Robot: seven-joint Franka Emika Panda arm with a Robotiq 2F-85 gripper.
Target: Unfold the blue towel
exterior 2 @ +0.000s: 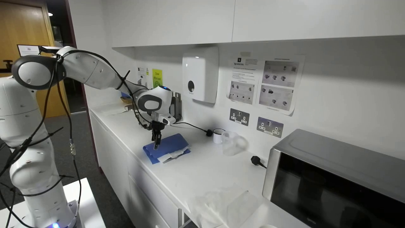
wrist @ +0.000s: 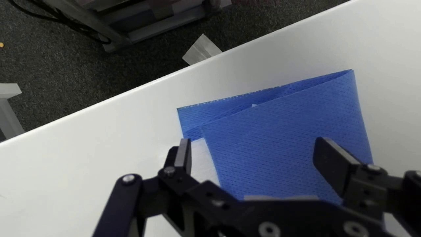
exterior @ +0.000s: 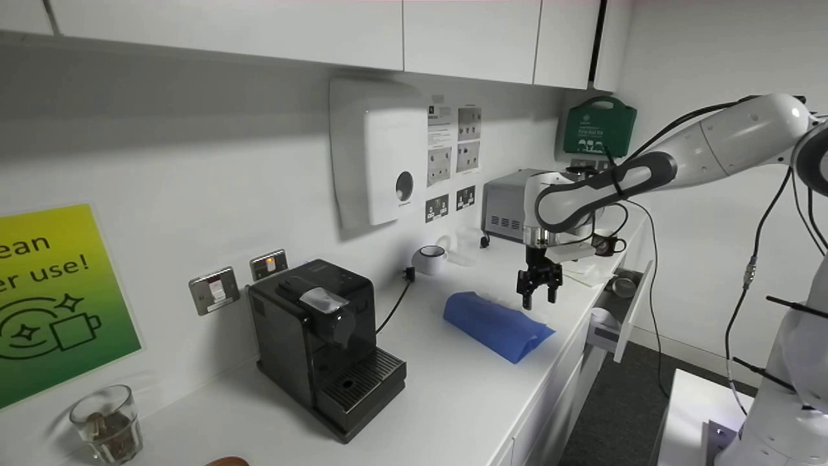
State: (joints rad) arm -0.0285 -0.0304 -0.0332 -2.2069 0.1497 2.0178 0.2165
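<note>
The blue towel (exterior: 491, 323) lies folded on the white counter near its front edge. It also shows in an exterior view (exterior 2: 171, 144) and in the wrist view (wrist: 286, 131). Its upper layer lies over a lower layer, with a slightly open fold along the edge facing the counter's front. A white sheet or lining (wrist: 201, 153) shows between the layers at one end. My gripper (exterior: 539, 301) is open and empty, pointing down above the towel, apart from it. In the wrist view the fingers (wrist: 252, 141) are spread wide, one over the towel, one by the white end.
A black coffee machine (exterior: 323, 349) stands beside the towel. A white mug (exterior 2: 218, 136), a clear plastic container (exterior 2: 230, 144) and a plug (exterior 2: 208, 132) are by the wall. A microwave (exterior 2: 329, 177) stands farther along. A drawer (exterior: 634, 310) hangs open below the counter's front edge.
</note>
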